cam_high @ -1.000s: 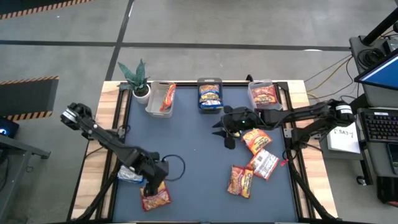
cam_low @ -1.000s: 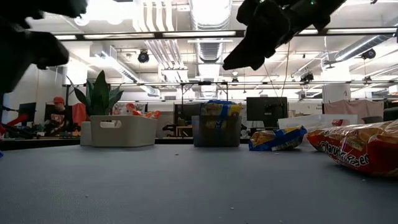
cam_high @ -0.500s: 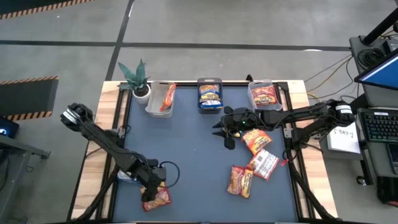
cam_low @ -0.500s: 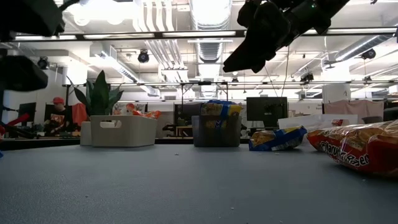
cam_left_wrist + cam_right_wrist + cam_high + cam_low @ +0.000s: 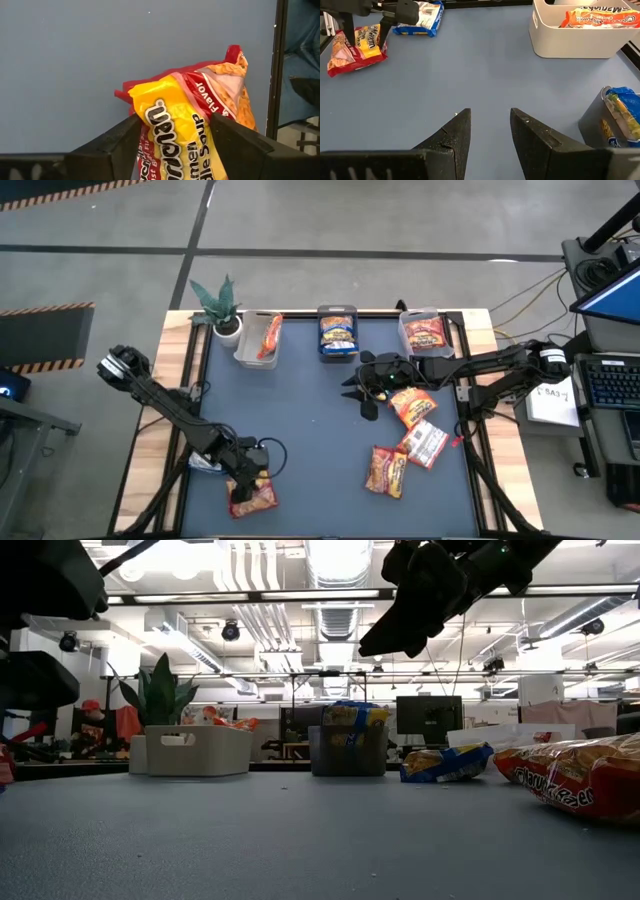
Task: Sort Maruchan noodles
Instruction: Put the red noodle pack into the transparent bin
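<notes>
A red and yellow noodle packet [image 5: 252, 498] [image 5: 190, 125] lies flat on the blue mat near the table's near left corner. My left gripper [image 5: 245, 478] [image 5: 172, 127] is low over it, slanting down and open, with one finger on each side of the packet. A blue and silvery packet [image 5: 205, 463] lies just left of that arm. My right gripper [image 5: 365, 395] [image 5: 487, 117] hovers open above the mat's middle right, nothing between its fingers. Four more packets [image 5: 412, 405] lie on the mat at the right. My left gripper comes at the red and yellow packet slanting down from above, its fingers [image 5: 125, 135] across the packet's two long sides [image 5: 145, 107]. I cannot tell whether they touch it. The packet lies on the mat.
Three bins stand along the far edge: a white one [image 5: 258, 338] with an orange packet, a middle one [image 5: 338, 333] with a blue-yellow packet, a right one [image 5: 425, 332] with a red packet. A potted plant [image 5: 218, 305] stands at the far left. The mat's middle [image 5: 310, 420] is bare.
My left gripper has come down toward the near edge onto the red and yellow packet and has tipped more steeply downward. The packet has stayed where it was.
</notes>
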Robot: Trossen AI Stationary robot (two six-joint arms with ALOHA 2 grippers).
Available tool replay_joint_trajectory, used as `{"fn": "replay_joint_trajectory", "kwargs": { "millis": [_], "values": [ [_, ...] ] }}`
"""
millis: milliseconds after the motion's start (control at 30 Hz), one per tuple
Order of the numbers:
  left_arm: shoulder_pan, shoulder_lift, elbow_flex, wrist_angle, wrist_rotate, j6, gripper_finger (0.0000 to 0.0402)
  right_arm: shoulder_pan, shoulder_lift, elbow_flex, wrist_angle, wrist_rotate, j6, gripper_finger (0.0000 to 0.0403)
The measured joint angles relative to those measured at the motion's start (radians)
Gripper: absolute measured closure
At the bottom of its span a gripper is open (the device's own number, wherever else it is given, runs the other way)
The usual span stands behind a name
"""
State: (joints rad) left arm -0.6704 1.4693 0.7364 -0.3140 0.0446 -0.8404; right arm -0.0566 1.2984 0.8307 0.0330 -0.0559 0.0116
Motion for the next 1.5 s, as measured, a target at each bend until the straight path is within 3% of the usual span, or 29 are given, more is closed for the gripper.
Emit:
{"fn": "replay_joint_trajectory", "kwargs": {
  "millis": [367,567,833,1000,1333,1433,1500],
  "values": [
    [0.0,0.0,0.003,-0.004,-0.004,0.017,0.0313,0.0,0.0,0.0,0.0,0.0,-0.009,0.0275],
    [0.0,0.0,0.004,-0.01,-0.029,0.017,0.0358,0.0,0.0,0.0,0.0,0.0,-0.011,0.0275],
    [-0.001,0.001,0.004,-0.01,-0.072,0.032,0.0365,0.0,0.0,0.0,0.0,0.0,-0.011,0.0275],
    [0.022,0.002,0.003,-0.019,-0.265,0.068,0.0366,0.0,0.0,0.0,0.0,0.0,-0.011,0.0275],
    [0.204,0.002,0.002,0.0,-0.63,0.208,0.0366,0.002,0.001,-0.001,0.006,0.002,0.023,0.0275],
    [0.248,-0.015,0.002,-0.001,-0.615,0.266,0.0366,0.013,0.005,-0.001,0.009,0.004,0.048,0.0275],
    [0.248,-0.045,0.002,0.0,-0.539,0.325,0.0366,0.024,0.013,-0.001,0.011,0.003,0.062,0.0275]
  ]
}}
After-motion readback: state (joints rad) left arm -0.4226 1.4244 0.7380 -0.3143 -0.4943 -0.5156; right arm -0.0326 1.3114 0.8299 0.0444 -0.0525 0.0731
